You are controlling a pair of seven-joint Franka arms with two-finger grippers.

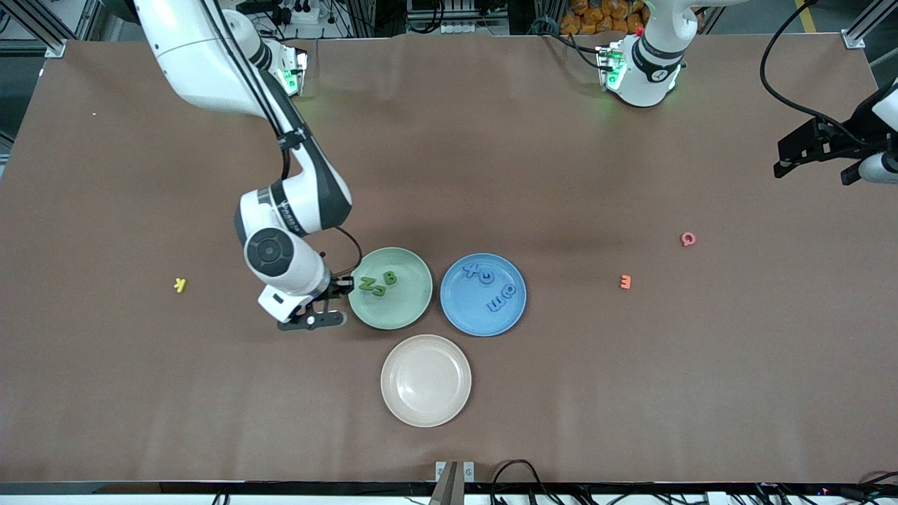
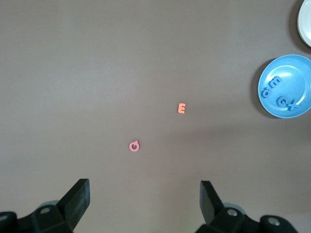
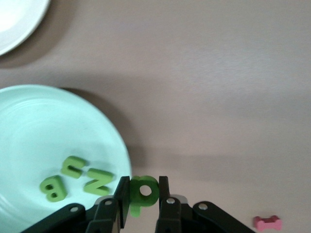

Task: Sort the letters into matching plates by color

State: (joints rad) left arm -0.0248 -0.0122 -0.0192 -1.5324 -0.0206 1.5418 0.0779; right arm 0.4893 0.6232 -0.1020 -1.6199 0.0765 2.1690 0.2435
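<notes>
You're looking at glossy plates (image 1: pixel 414 315), foam-like chunky letters (image 1: pixel 377 283), and a smooth brown cloth-like table cover (image 1: pixel 561 175)

The right gripper (image 1: pixel 342 285), closed on a green letter (image 3: pixel 143 192), crowds the green plate (image 1: pixel 414 306) at its rim toward the right arm's end. The blue plate (image 1: pixel 466 319) sits just beside the green plate, the cream plate (image 1: pixel 403 403) nearer the camera, leaving narrow gaps. Toward the left arm's end the surface (image 1: pixel 736 351) is open, save two small letters.
</notes>
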